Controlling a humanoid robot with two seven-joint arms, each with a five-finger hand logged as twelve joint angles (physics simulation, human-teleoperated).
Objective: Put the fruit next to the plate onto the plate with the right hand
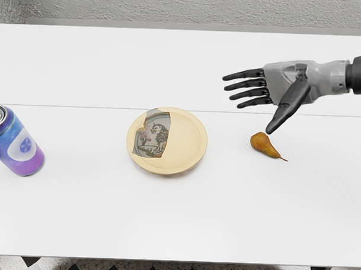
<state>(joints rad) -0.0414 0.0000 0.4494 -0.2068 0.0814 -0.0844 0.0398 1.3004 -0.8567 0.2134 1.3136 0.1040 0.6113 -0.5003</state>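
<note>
**Item list, near to far**

1. Floor, near edge: dark and pale checker tiles, only a strip shows.
2. Table (177, 218): white, smooth, matt, wide slab running L to R.
3. Can (14, 142), far L, partly cut by the edge: cylinder with a glossy blue-purple wrap, pale patches and a metal top. Its top leans toward far-L.
4. Plate (189, 141), centre: round, shallow, cream-yellow with a smooth rim. An odd-shaped printed patch on its L part shows an animal and a tree. Nothing lies on it.
5. Pear (263, 144), R of the plate and well apart from it, lying on its side on the table.
   - Skin: orange-brown, smooth.
   - Shape: fat rounded end tapering to a thin neck and a dark stem.
   - Long axis: far-L to near-R. The fat end faces the plate side and the stem points R and slightly near.
6. Right hand (277, 85), just beyond the pear, arm entering from the R edge.
   - Build: grey faceted palm and wrist shell, dark cuff.
   - Fingers (244, 85): black, jointed, four of them stretched out to the L and spread apart.
   - Thumb (285, 112): angled down toward the pear, tip close above its fat end with a gap visible, no contact.
   - The hand holds nothing.
7. Wall, far side: grey, rough-textured.
</note>
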